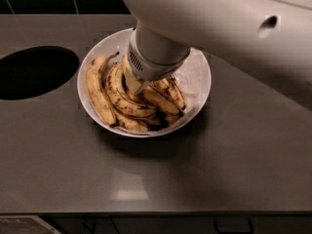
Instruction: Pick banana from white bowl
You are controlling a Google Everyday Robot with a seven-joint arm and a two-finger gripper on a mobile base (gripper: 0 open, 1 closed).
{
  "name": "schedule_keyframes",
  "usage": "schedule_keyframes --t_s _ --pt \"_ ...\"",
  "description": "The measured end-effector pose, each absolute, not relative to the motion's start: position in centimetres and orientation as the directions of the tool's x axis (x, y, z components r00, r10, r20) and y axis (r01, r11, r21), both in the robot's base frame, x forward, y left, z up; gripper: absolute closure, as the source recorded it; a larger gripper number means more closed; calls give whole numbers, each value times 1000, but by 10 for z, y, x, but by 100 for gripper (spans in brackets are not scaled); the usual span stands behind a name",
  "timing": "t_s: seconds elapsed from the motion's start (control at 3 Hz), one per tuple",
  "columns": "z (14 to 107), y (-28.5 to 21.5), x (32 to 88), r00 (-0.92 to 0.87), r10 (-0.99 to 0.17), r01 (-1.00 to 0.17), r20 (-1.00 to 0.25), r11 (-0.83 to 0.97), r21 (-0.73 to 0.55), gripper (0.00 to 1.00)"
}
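The hand (134, 84) is buried among the other bananas (168, 95) at the centre of the white bowl (201, 82), and I cannot tell what it grips, while the long streaked banana (97, 95) lies along the bowl's left side, so it could seize the wrong one or drag the bowl across the bench (156, 179).

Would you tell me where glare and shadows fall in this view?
Camera view: a pale glare patch lies on the counter near its front edge; the bowl throws a dark shadow toward the front and right; the gripper, down among the bananas in the bowl, sits under the arm.
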State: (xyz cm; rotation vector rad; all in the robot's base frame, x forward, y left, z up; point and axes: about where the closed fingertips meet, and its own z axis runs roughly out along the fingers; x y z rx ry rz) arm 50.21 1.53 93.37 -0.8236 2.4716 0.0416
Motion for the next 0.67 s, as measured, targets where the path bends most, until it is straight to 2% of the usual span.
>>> schedule_keyframes --t_s 0.67 --pt "958 7 491 -655 -522 -552 -547 825 -126 100"
